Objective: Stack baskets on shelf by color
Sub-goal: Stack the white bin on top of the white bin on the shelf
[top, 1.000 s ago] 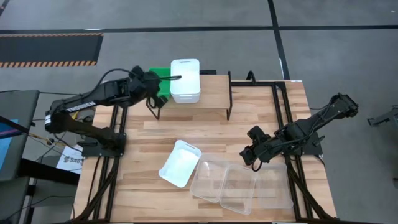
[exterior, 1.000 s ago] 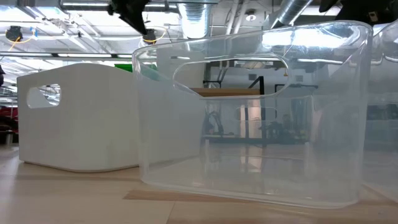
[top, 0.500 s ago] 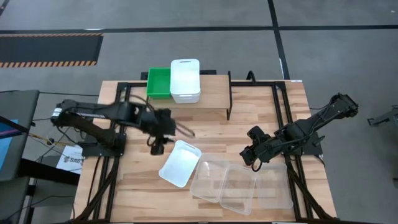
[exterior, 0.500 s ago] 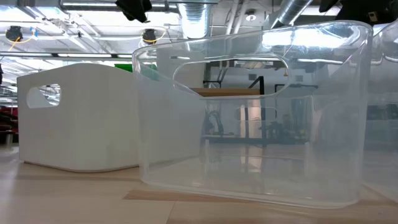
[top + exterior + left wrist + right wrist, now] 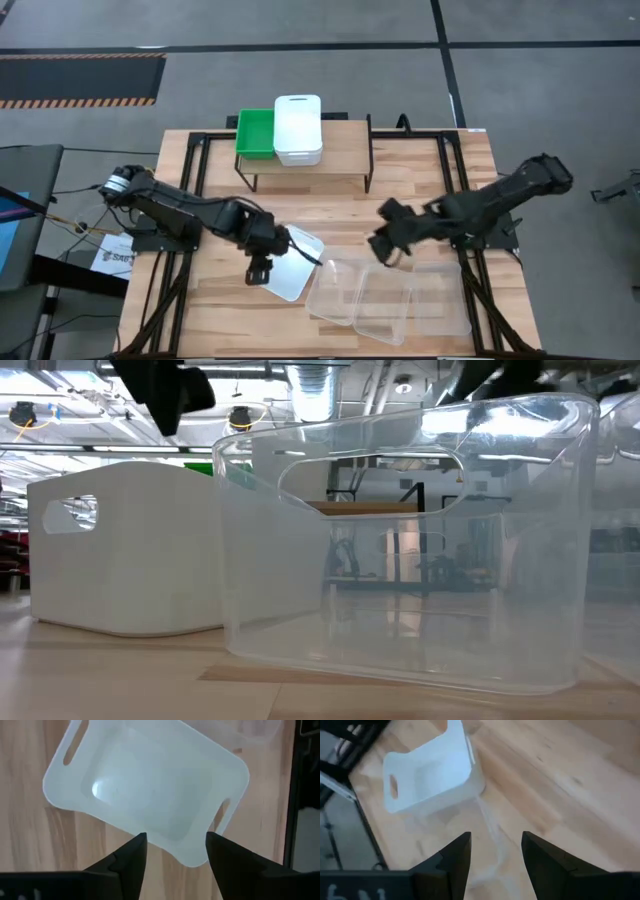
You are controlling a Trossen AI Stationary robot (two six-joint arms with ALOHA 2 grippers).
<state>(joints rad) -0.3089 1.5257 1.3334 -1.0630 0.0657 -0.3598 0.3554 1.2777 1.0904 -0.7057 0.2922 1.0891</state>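
A green basket [image 5: 255, 133] and a white basket [image 5: 298, 128] stand side by side on the shelf [image 5: 340, 150] at the table's far side. Another white basket [image 5: 292, 263] rests on its bottom on the table; it also shows in the left wrist view [image 5: 145, 785] and in the low view [image 5: 125, 550]. To its right, clear baskets [image 5: 385, 295] sit close together. My left gripper [image 5: 175, 845] hovers open over the table basket's left long rim. My right gripper [image 5: 492, 852] is open above the clear baskets' far left corner [image 5: 490, 832].
Black metal frame bars [image 5: 455, 190] run along both sides of the table, and the shelf's legs [image 5: 368, 165] stand at the far middle. Bare planks [image 5: 330, 210] lie between the shelf and the baskets. In the low view a clear basket [image 5: 400, 540] fills the foreground.
My left gripper has left the green basket on the shelf, swung toward the table's near edge and come down over the white basket on the table, opening on the way. My right gripper has shifted a little toward the table's left. No basket has moved.
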